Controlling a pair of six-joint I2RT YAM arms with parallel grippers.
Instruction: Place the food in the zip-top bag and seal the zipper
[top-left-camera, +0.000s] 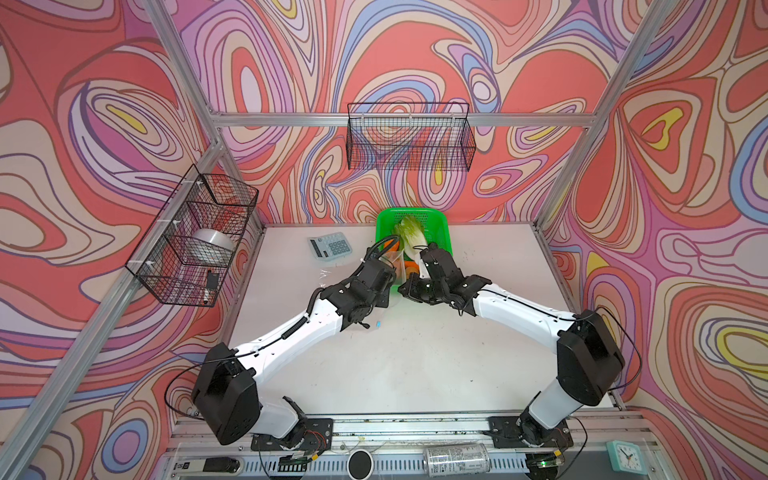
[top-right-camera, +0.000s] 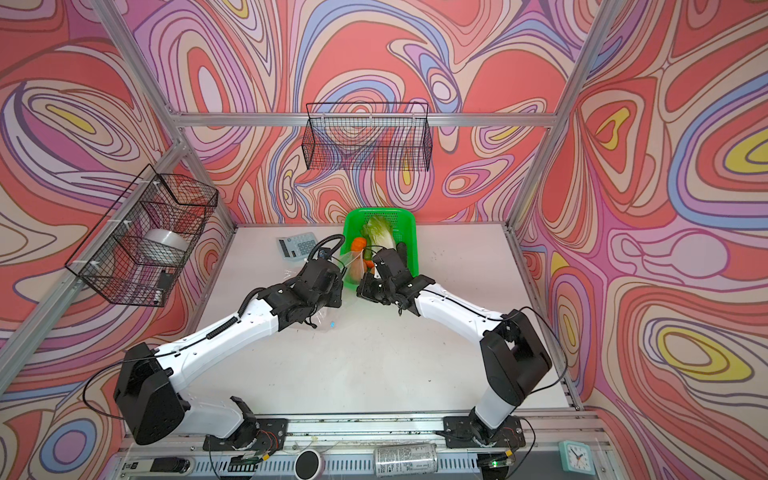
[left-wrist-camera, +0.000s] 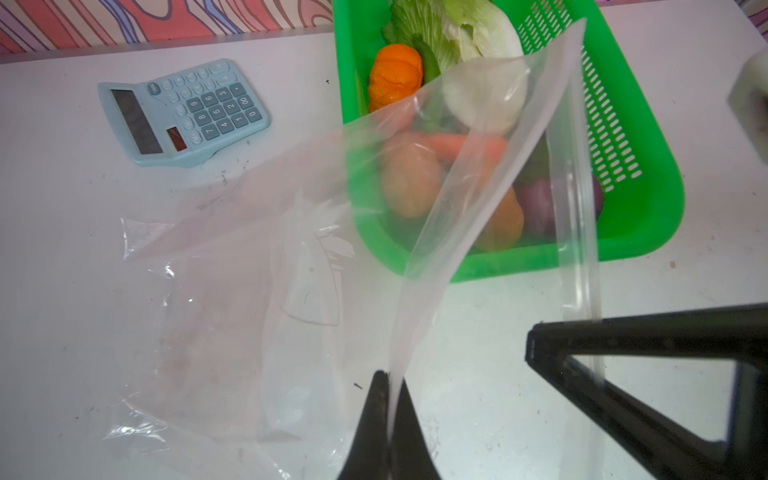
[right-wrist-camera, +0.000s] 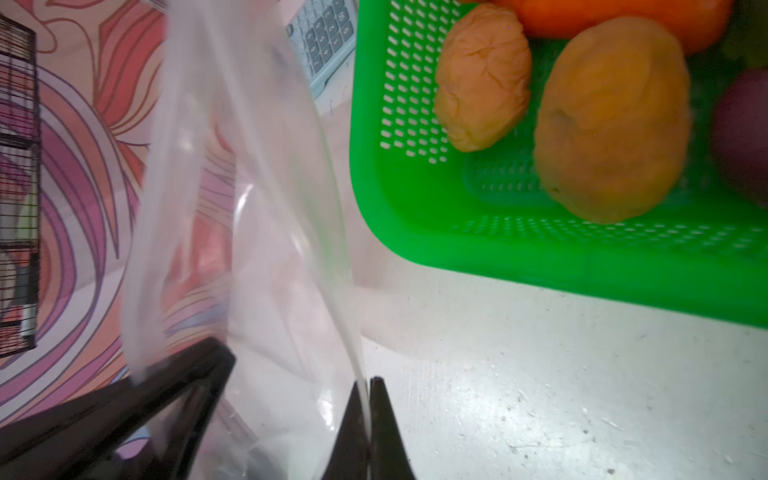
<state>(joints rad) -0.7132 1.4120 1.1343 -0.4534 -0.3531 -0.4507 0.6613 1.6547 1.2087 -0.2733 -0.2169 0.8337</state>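
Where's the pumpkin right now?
In a top view, the pumpkin sits inside the green basket, near its left wall, just left of the cabbage.

On the tabletop (top-left-camera: 415, 365), the basket (left-wrist-camera: 648, 224) stands at the back, holding the food (left-wrist-camera: 395, 75); the calculator (top-left-camera: 331, 246) lies to its left, the zip-top bag (left-wrist-camera: 249, 291) just before it.

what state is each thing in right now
zip-top bag, empty, mouth held open
zipper, undone
left end effector, shut on one edge of the bag mouth
right end effector, shut on the other edge
food, in the green basket, none bagged
green basket, upright on the table
calculator, lying face up
can, on its side
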